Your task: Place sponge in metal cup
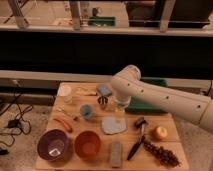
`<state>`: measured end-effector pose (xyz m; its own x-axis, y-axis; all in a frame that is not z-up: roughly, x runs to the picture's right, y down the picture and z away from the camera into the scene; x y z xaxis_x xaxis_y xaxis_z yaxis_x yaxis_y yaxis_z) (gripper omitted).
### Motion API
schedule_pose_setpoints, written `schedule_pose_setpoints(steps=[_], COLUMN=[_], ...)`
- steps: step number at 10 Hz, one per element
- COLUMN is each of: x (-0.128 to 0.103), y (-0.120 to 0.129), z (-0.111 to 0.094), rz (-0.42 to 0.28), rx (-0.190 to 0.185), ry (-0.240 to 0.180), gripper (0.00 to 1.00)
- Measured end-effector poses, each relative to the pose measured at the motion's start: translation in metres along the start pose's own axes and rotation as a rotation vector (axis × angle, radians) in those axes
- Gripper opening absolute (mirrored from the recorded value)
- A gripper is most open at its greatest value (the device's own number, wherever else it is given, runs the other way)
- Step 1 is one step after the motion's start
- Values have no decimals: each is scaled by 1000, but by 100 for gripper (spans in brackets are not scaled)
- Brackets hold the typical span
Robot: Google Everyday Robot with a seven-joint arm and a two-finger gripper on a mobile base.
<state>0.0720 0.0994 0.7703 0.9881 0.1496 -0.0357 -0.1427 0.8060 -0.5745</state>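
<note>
Hand (120,105) hangs off the wrist low over the desk (165,122), mid-desk, just right of the metal cup (102,101) and above the flat grey-blue slab (114,125). Can't tell whether it is open or closed; it doesn't look to be carrying anything.

Sponge (103,90) sits on the desk just behind the metal cup, touching it or nearly so; I can't tell which. It is not in the cup and not in the hand. It's just left of the arm's wrist.

Step, my read: pre-grasp approach. Pick not done, placement not started, so 0 of 2 stages complete.

Next move calls for:
- Shift the hand left and back until it is over the sponge, then come down on it from above.
- Approach from the far side or straight down. The cup stands right in front, and a sideways sweep would likely knock it.
- After the grasp, only a short lift and a small carry forward to get above the cup mouth.
- The sponge looks about as wide as the cup, so centre it well; it may need pressing in.

The light-blue cup (86,111) stands near, front-left of the metal one. Don't confuse the 2.
</note>
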Motion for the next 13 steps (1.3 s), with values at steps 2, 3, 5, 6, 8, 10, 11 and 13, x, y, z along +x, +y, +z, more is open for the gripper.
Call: schedule_pose_setpoints(steps=[2,3,5,6,8,10,11,13], x=[-7,-11,-16,-21,-33,-37,-36,-37], y=[-11,-20,-41,-52,-64,-67,-67,-67], z=[0,1,4,7,14,17,18,18], rz=[13,27,69,98,118,124,127,124], rx=[-1,-9,-31,-48,-79,-91,-91,-92], ry=[-24,-43,-75,-96,-122,-130,-129,-129], gripper=[80,80,80,80,80,80,80,80])
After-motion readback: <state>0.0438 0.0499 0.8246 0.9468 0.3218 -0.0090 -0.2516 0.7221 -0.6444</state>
